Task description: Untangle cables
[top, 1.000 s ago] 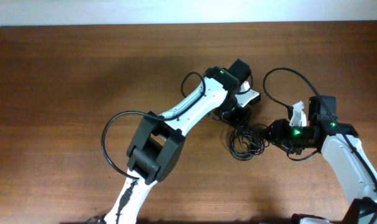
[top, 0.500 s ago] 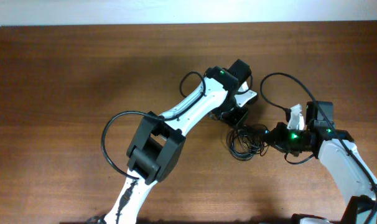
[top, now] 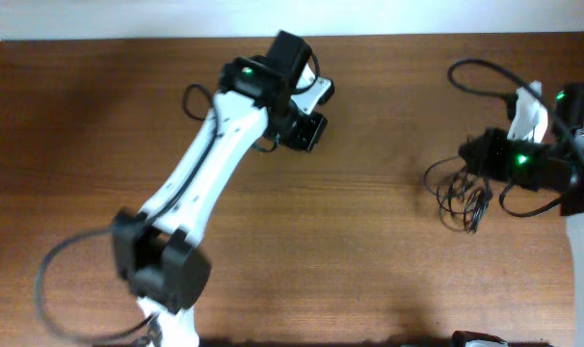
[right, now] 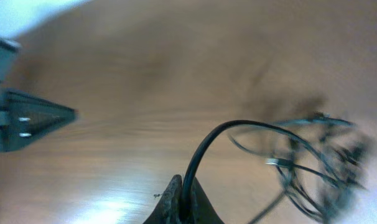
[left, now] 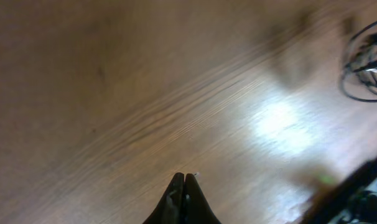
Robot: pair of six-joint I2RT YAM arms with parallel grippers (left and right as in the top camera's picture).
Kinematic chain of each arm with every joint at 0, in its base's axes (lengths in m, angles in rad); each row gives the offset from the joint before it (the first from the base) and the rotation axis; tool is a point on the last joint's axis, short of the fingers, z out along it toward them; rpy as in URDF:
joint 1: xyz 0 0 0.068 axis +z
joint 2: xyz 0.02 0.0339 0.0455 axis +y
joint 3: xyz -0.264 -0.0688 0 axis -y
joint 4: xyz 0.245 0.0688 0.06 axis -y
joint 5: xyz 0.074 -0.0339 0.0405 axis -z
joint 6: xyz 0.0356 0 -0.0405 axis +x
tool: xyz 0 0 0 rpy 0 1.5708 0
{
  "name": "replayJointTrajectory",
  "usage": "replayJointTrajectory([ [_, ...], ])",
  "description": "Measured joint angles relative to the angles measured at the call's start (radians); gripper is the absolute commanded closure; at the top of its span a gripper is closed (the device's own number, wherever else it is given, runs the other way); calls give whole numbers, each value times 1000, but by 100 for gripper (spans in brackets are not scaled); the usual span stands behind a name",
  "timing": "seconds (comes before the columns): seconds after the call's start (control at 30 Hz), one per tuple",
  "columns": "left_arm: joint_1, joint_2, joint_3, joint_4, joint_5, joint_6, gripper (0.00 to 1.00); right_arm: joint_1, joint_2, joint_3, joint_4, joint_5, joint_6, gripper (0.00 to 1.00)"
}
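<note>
The cables [top: 458, 193] are thin black cords in loose loops at the right of the table, just below and left of my right gripper [top: 477, 154]. In the right wrist view my right gripper [right: 187, 186] is shut on one black cord [right: 207, 144] that arches over to the bundle of cables [right: 313, 168]. My left gripper [top: 306, 130] is far off at the upper middle. In the left wrist view my left gripper [left: 184, 178] is shut and empty above bare wood, and the cables [left: 366, 62] show at the top right edge.
The brown wooden table [top: 369, 251] lies between the two arms. The left arm's links [top: 205, 173] cross the table's left half. A thick black arm cable [top: 480, 72] loops by the right arm. The left gripper [right: 27, 118] shows at the left of the right wrist view.
The right gripper has moved right with a cord, dragging the bundle right. The left gripper has left the bundle and swung far to the upper left, shut and empty.
</note>
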Motion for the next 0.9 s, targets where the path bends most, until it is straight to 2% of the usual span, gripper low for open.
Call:
replayJointTrajectory([
  [0.07,-1,-63,5,0,6,-7,78,0,0,42,59,-222,-37,96],
  [0.1,-1,-69,7,-1,7,-9,71,0,0,50,76,-324,-48,96],
  [0.17,-1,-56,7,0,7,-19,46,6,0,51,74,-465,-70,96],
  [0.2,-1,-50,7,-1,7,-23,43,18,0,51,67,-504,-90,96],
  [0.33,-1,-46,7,-2,50,1,14,111,0,51,65,-564,-160,96],
  [0.4,-1,-46,7,-6,96,30,7,132,2,51,64,-563,-167,96],
  [0.47,-1,-43,7,-21,149,69,4,148,15,51,58,-534,-140,96],
  [0.57,-1,9,7,-32,199,97,6,187,60,51,8,-363,-43,96],
  [0.63,-1,112,7,-43,266,144,4,194,68,51,14,-376,-25,96],
  [0.77,-3,248,7,-107,447,337,2,194,68,51,20,-405,-10,96],
  [0.9,-4,320,6,-106,509,407,5,194,68,51,51,-413,-8,96],
])
